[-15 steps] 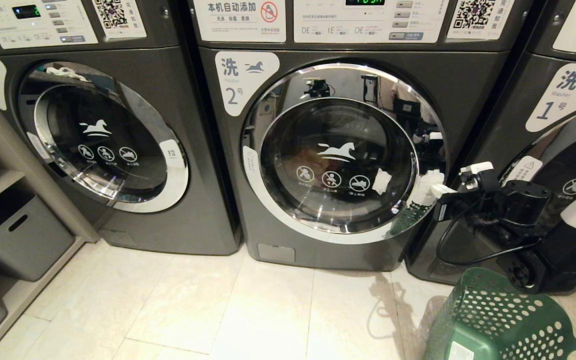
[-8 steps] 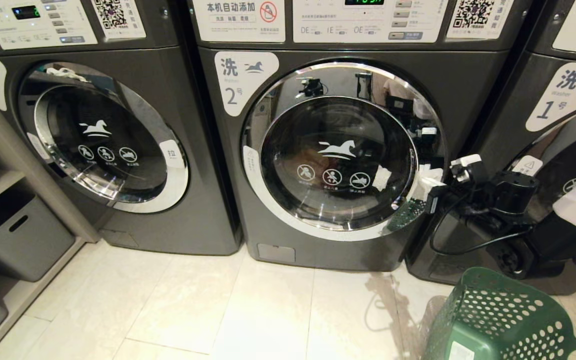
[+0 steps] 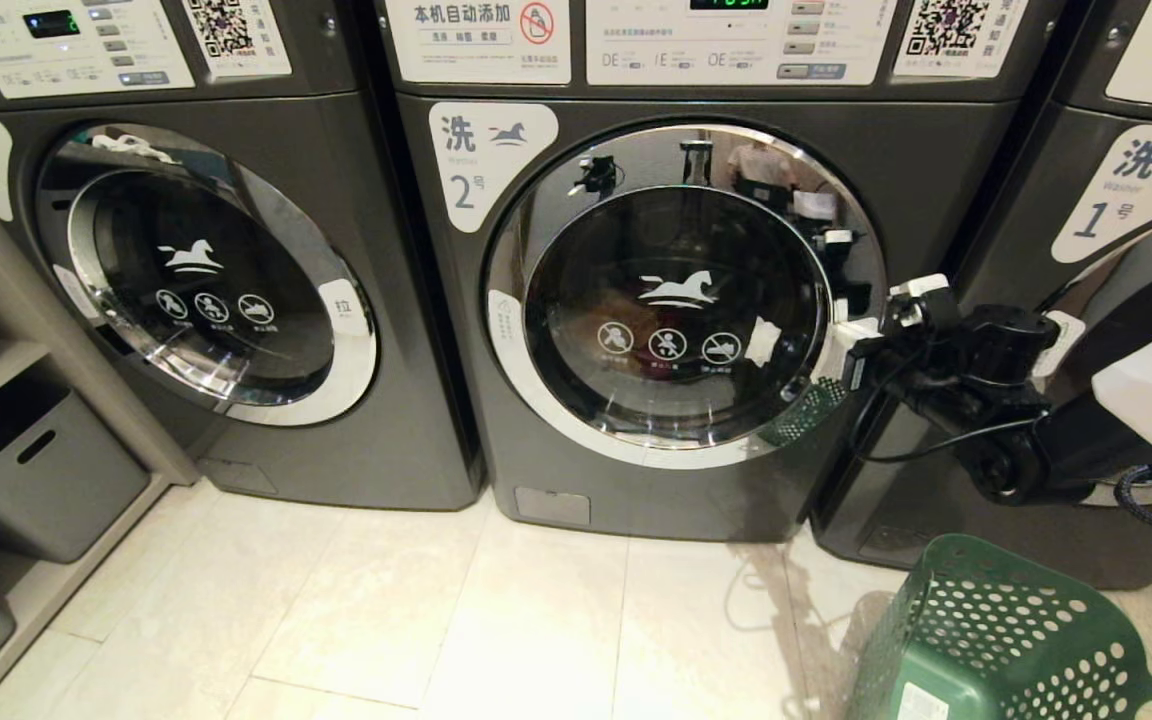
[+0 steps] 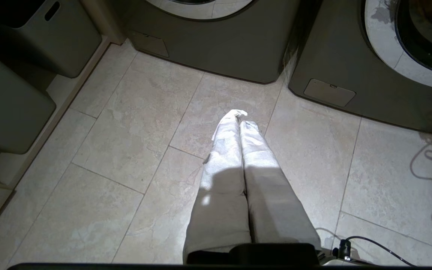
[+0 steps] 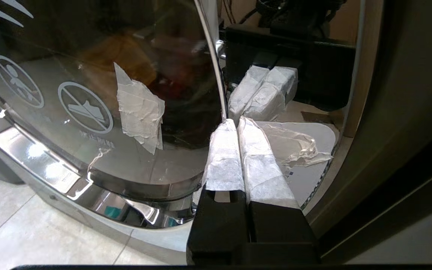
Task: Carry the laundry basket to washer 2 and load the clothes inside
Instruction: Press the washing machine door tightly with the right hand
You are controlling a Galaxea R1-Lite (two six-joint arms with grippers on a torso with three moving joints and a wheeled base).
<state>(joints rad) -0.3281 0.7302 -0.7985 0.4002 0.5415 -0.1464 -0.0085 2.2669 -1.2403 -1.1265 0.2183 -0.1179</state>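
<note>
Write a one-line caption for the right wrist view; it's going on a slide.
Right gripper, fingers shut, at the chrome door rim of washer 2, clothes dimly visible through the glass.

"洗 2号" on washer 2 (image 3: pixel 696 300) label (neighbours: 3, 1)

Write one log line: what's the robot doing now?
right gripper: shut, at washer 2 door's right rim | left gripper: shut, over floor | laundry basket: on floor
</note>
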